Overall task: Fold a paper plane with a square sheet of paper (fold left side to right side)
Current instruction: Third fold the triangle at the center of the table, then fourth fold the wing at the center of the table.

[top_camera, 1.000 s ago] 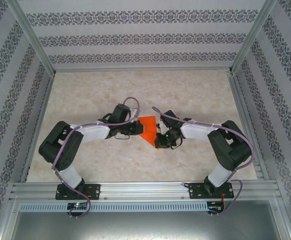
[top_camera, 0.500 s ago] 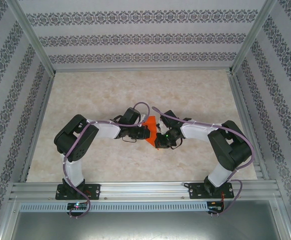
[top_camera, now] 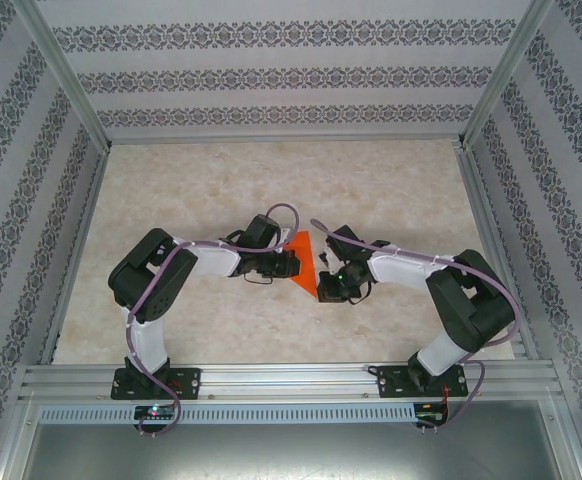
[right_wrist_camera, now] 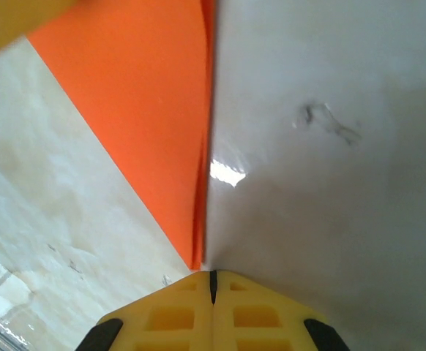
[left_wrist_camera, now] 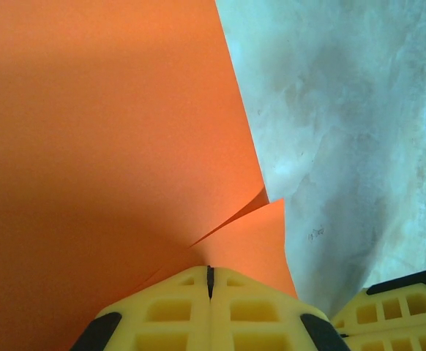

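Bright orange thin paper sheet (top_camera: 305,262) lies folded into a pointed wedge at mid-table on the beige marbled tabletop (top_camera: 391,190), between the two arms. One straight edge faces the right arm; the point is toward the near side.

Left gripper (top_camera: 293,266): yellow ribbed fingers pressed together, no gap, tips set down on the sheet near its left side. Left wrist view: left gripper (left_wrist_camera: 209,274) sits over the orange surface (left_wrist_camera: 103,146), with a raised upper layer just ahead of the tips. Cannot tell whether any paper is pinched between the fingers.

Right gripper (top_camera: 320,288): fingers likewise closed tight. Right wrist view: right gripper (right_wrist_camera: 213,276) meets the tabletop right at the narrow end of the sheet (right_wrist_camera: 154,102), just beside the doubled straight edge. Nothing seen between the fingers
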You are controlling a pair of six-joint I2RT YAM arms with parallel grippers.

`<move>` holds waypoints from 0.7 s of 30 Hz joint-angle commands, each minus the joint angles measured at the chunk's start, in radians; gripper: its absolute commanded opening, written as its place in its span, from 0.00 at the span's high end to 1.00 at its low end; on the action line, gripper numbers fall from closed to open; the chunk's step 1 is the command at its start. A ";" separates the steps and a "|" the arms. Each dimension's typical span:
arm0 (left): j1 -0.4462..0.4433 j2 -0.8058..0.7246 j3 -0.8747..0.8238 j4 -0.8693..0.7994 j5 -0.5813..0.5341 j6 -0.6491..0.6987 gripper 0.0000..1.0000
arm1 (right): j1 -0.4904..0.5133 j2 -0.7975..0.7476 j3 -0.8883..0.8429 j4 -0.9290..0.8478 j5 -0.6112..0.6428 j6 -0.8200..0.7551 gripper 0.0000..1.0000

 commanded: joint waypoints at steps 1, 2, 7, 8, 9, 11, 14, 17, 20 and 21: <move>0.027 0.018 -0.018 -0.027 -0.044 0.010 0.96 | 0.002 -0.052 -0.017 -0.114 0.050 -0.006 1.00; 0.027 0.009 -0.012 -0.030 -0.031 0.010 0.94 | 0.000 -0.074 -0.010 -0.113 0.053 -0.012 1.00; 0.035 -0.100 0.012 -0.059 -0.004 0.012 0.75 | -0.043 -0.162 -0.001 -0.005 0.038 -0.055 0.76; 0.041 -0.124 0.009 -0.064 0.000 0.010 0.72 | -0.053 -0.164 -0.003 0.032 0.020 -0.065 0.71; 0.047 -0.150 0.001 -0.067 -0.002 0.007 0.68 | -0.066 -0.159 -0.002 0.082 -0.001 -0.071 0.66; 0.062 -0.200 -0.016 -0.079 -0.012 -0.001 0.61 | -0.084 -0.135 0.013 0.152 -0.032 -0.088 0.60; 0.084 -0.261 -0.056 -0.113 -0.040 -0.023 0.51 | -0.100 -0.078 0.046 0.227 -0.044 -0.112 0.54; 0.107 -0.295 -0.109 -0.116 -0.055 -0.070 0.47 | -0.104 -0.011 0.082 0.281 -0.092 -0.127 0.50; 0.117 -0.306 -0.150 -0.104 -0.064 -0.116 0.46 | -0.100 0.029 0.084 0.333 -0.140 -0.133 0.47; 0.117 -0.305 -0.160 -0.097 -0.063 -0.128 0.46 | -0.098 0.037 0.078 0.354 -0.147 -0.134 0.46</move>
